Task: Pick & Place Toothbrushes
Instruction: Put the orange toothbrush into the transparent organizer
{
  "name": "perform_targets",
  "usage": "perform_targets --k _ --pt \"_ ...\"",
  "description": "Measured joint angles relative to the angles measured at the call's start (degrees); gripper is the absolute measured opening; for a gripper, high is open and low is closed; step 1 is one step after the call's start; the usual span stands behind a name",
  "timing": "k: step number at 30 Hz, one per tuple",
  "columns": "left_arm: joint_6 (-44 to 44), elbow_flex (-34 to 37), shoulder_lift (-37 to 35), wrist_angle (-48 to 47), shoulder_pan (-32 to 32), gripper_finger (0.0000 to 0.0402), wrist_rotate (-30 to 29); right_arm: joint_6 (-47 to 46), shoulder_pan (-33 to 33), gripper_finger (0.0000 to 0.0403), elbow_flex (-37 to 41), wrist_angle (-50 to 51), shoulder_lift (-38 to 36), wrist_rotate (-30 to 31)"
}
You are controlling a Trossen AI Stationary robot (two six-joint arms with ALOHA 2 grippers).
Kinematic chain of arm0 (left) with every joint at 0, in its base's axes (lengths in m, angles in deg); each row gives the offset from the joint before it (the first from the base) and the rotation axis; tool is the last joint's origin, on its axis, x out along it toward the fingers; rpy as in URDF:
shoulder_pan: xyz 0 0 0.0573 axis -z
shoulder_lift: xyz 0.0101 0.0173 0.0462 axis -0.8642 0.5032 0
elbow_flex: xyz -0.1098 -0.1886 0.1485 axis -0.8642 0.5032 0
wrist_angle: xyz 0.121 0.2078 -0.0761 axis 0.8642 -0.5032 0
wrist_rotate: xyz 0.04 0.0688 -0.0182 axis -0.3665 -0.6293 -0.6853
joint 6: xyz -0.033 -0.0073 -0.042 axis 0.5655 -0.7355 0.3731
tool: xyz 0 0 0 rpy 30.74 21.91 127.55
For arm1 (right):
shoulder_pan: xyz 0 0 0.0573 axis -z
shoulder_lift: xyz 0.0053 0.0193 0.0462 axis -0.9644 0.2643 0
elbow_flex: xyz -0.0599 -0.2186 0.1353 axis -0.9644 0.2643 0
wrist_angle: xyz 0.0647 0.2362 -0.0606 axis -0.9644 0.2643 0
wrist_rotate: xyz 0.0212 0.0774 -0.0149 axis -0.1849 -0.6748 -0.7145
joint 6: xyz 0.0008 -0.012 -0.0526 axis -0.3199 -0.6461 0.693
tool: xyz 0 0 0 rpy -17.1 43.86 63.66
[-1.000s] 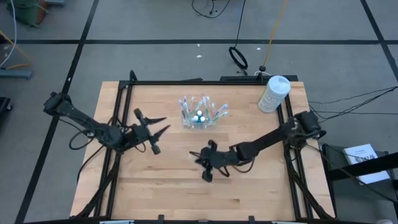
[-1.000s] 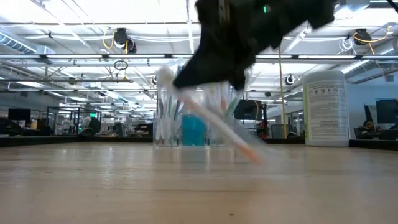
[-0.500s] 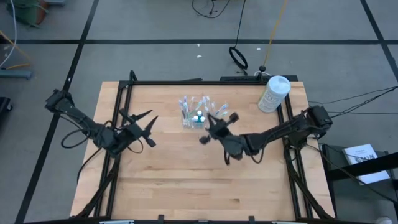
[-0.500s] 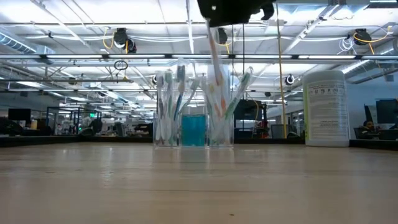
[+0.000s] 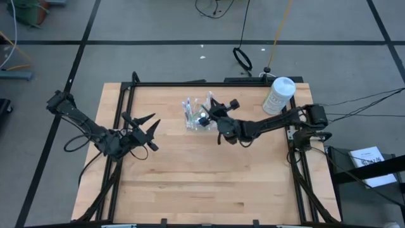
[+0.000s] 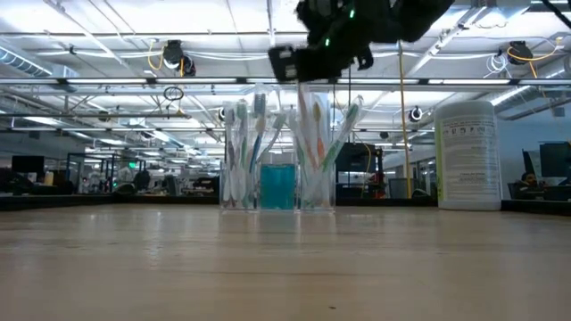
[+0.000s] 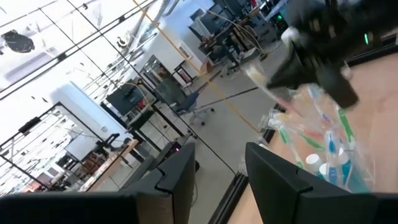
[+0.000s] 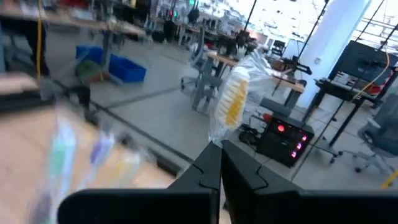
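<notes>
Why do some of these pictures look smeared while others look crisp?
In the right wrist view, the toothbrush in the right gripper is fairly sharp, but the brushes near the table are streaked by motion. The left wrist view smears the other arm. The low view is crisp on the holder and the white canister, under bright ceiling lights. The high view is evenly lit.
</notes>
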Motion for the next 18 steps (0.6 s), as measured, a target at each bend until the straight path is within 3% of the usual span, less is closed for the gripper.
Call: perform_targets --k 4,11,18 --pt "-0.07 0.0 0.0 0.0 -0.05 0.0147 -0.01 -0.02 0.3 0.0 0.23 -0.95 3.85 0.11" --pt "-0.09 0.0 0.0 0.04 -0.04 0.0147 0.0 0.14 -1.32 0.0 0.19 -1.29 8.61 8.83" --pt "-0.11 0.0 0.0 0.04 -0.05 0.0147 0.0 -2.32 -3.65 0.0 0.12 -1.54 9.36 9.02"
